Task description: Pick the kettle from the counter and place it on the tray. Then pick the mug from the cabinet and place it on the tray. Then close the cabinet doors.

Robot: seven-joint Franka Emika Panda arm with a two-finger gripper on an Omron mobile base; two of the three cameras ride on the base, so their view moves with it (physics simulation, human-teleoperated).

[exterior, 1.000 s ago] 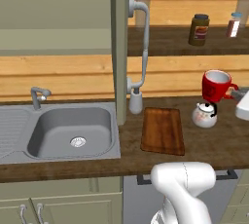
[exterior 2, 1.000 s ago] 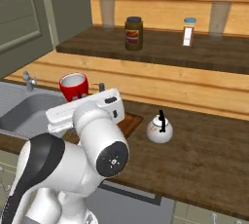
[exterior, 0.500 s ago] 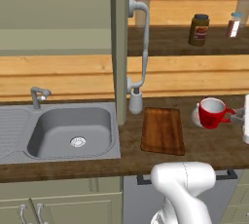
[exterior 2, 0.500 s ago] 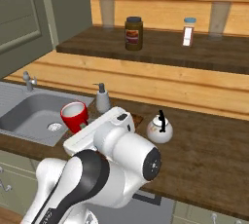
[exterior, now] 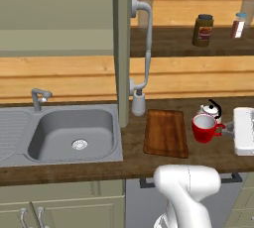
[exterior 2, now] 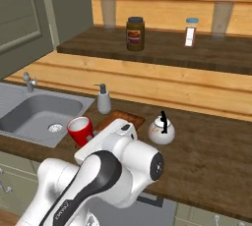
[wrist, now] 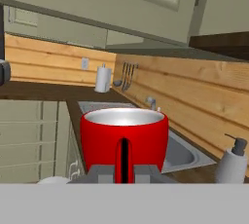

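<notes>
- fingers (wrist: pixel 124 173) pinched on the handle of the red mug (exterior: pixel 203 128), mug upright, held just right of the tray (exterior: pixel 166 132)
- in the hand view the mug's handle sits between the finger tips
- kettle (exterior: pixel 208 109) on the bench (exterior: pixel 134 147), right behind the mug, beside the tray, not on it
- tray flat, bare, right of the sink (exterior: pixel 74 135)
- soap bottle (exterior: pixel 138 102) at the tray's back left corner
- cabinet door (exterior: pixel 120 48) open, edge-on
- jar (exterior: pixel 203 30) and shaker (exterior: pixel 238 25) on the wall shelf (exterior: pixel 173 43)

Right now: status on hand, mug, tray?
Hand shut on mug handle. Mug beside tray, not on it. Kettle on counter, off tray.
</notes>
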